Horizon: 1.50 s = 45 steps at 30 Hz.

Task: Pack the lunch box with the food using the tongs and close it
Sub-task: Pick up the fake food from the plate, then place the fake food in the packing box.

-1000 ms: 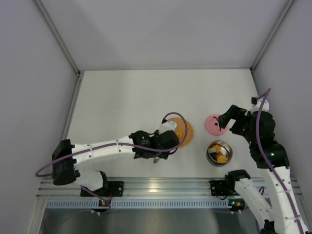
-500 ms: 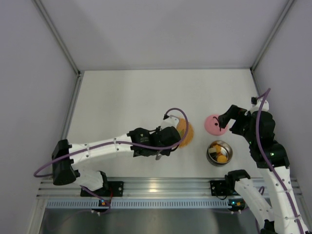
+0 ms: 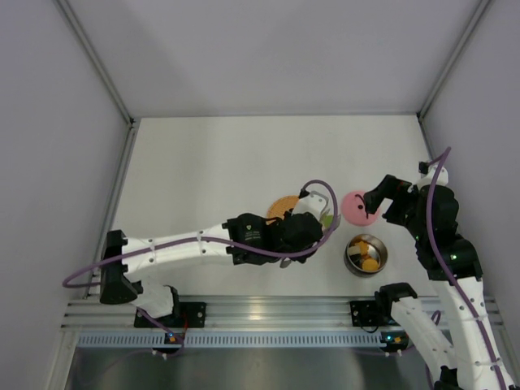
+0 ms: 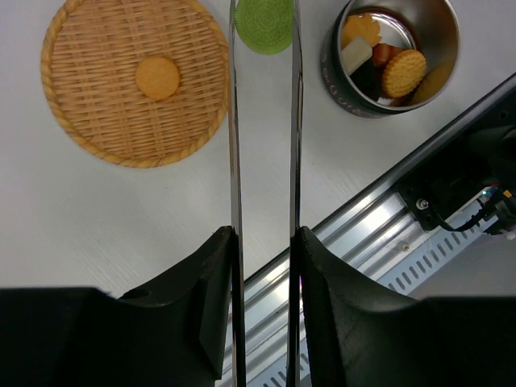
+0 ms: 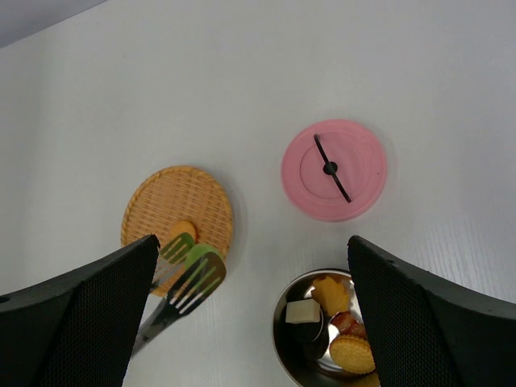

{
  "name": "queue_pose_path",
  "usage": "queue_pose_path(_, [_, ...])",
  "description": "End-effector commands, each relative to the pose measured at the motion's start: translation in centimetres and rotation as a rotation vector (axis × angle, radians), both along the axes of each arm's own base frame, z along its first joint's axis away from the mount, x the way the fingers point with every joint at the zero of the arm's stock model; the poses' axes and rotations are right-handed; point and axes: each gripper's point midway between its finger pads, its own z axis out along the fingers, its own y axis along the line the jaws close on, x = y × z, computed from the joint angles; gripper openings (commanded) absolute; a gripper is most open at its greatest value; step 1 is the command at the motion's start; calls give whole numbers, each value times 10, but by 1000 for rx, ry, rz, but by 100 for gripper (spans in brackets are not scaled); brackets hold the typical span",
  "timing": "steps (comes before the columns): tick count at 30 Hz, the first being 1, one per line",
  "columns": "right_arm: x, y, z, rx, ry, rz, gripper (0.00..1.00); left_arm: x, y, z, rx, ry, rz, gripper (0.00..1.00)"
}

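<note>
Tongs [image 4: 235, 161] squeezed partway, the two slim arms running near parallel out of the left gripper [image 4: 264, 238], whose fingers [image 4: 214, 274] press on them from either side; at the far tips they pinch the green piece [image 4: 264, 22] edge to edge. That piece hangs over bare table between the woven mat [image 4: 97, 121] and the lunch box [image 4: 332, 68], closer to the mat's rim than to the steel bowl. Bowl already holds several pieces: a round biscuit, a white block, something reddish, an orange bit. One orange piece [image 4: 157, 77] lies alone on the mat. The pink lid [image 5: 359, 161] lies flat on the table just beyond the bowl, with the right gripper [image 5: 251, 242] hovering over it, jaws spread wide and nothing between them. Step in hand, as I read it: ferrying the green piece to the box. Next move calls for carrying the tips on over the bowl's mouth, keeping the squeeze steady — a thin disc held by its edges could slip — then easing the grip so it drops inside. After that, the orange piece, then the lid.
</note>
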Motion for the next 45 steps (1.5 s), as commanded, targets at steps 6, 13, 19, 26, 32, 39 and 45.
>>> queue_pose_path(6, [-4, -6, 5, -5, -5, -24, 99, -24, -68, 13, -58, -31, -147, 39])
queue_pose_path(13, [-5, -7, 5, -10, -6, -27, 100, -35, -95, 7, -66, -16, -209, 39])
queue_pose_path(19, [-4, -6, 3, -7, -2, -25, 99, -43, -107, 2, -73, -1, -263, 39])
queue_pose_path(26, [-3, -6, 4, -7, -2, -23, 99, -45, -120, -1, -92, -12, -306, 42])
queue_pose_path(32, [-3, -7, 6, -10, -6, -25, 99, -43, -125, -4, -79, -20, -310, 49])
queue_pose_path(39, [-3, -7, 8, -12, -7, -24, 99, -40, -119, 0, -74, -36, -296, 53])
queue_pose_path(45, [-3, -7, 11, -13, -14, -25, 100, -29, -101, 19, -83, -89, -237, 52])
